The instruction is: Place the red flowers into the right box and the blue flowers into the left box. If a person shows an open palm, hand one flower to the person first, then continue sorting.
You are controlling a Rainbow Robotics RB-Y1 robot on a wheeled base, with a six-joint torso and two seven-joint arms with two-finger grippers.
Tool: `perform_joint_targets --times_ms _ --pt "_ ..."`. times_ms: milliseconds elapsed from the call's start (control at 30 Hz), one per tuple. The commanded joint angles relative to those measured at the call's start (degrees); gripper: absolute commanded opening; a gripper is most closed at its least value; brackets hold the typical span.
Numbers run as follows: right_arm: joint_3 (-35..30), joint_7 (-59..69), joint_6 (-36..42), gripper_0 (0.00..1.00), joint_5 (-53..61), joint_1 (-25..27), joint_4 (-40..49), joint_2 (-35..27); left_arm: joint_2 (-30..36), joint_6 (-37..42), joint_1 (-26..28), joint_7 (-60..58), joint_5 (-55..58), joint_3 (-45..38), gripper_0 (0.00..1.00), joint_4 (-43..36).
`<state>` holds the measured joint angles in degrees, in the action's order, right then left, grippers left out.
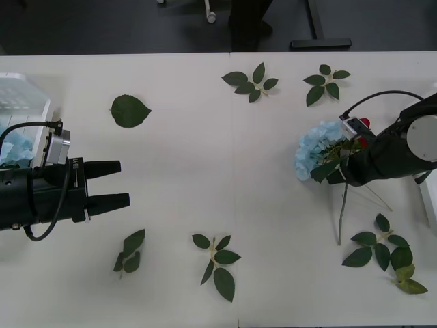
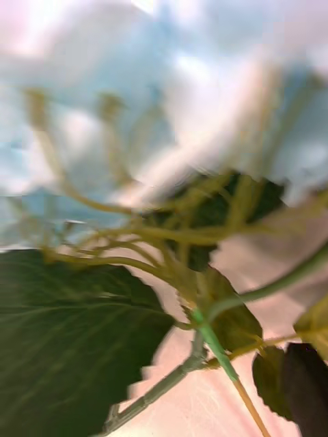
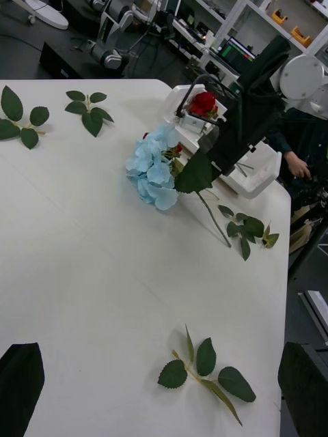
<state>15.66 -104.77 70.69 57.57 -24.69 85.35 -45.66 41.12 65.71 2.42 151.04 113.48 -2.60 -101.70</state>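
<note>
White table, leaf sprigs scattered | my right gripper (image 1: 339, 166) is open beside blue flower (image 1: 317, 149), stem (image 1: 341, 212) trailing toward me | left box (image 1: 24, 102) far across | left gripper (image 1: 116, 184) open, nearer it

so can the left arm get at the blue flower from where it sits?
Probably not directly. The blue flower is across the table by the open right gripper, lying on the surface. The left gripper is open and points that way over bare tabletop, but the right arm is already at it.

no readable text, labels or numbers anywhere
</note>
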Motion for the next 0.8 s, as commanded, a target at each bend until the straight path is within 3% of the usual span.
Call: perform_joint_targets --times_ms 33,433,467,533,633,800 --pt "-3.4 -4.8 0.7 1.00 4.0 -1.2 1.7 -2.2 1.9 -0.1 0.9 4.0 0.8 0.7 1.00 -0.5" --pt "-3.1 -4.3 4.1 0.98 -4.9 -3.4 1.0 1.8 1.9 -0.1 0.9 4.0 0.8 0.7 1.00 -0.5" --pt "-3.1 -4.3 4.1 0.95 -5.1 -3.3 1.0 1.7 1.9 -0.1 0.9 4.0 0.8 0.7 1.00 -0.5" --pt "-3.1 -4.5 4.1 0.67 -5.8 -3.0 1.0 1.8 1.9 -0.1 0.9 4.0 0.8 0.7 1.00 -0.5" --pt "-3.0 -4.3 4.1 0.39 -6.4 -2.9 1.0 2.2 1.9 -0.1 0.9 4.0 0.8 0.7 1.00 -0.5" --pt "-3.0 -4.0 4.1 0.37 -7.8 -2.8 0.9 3.7 1.9 -0.1 0.9 4.0 0.8 0.7 1.00 -0.5"
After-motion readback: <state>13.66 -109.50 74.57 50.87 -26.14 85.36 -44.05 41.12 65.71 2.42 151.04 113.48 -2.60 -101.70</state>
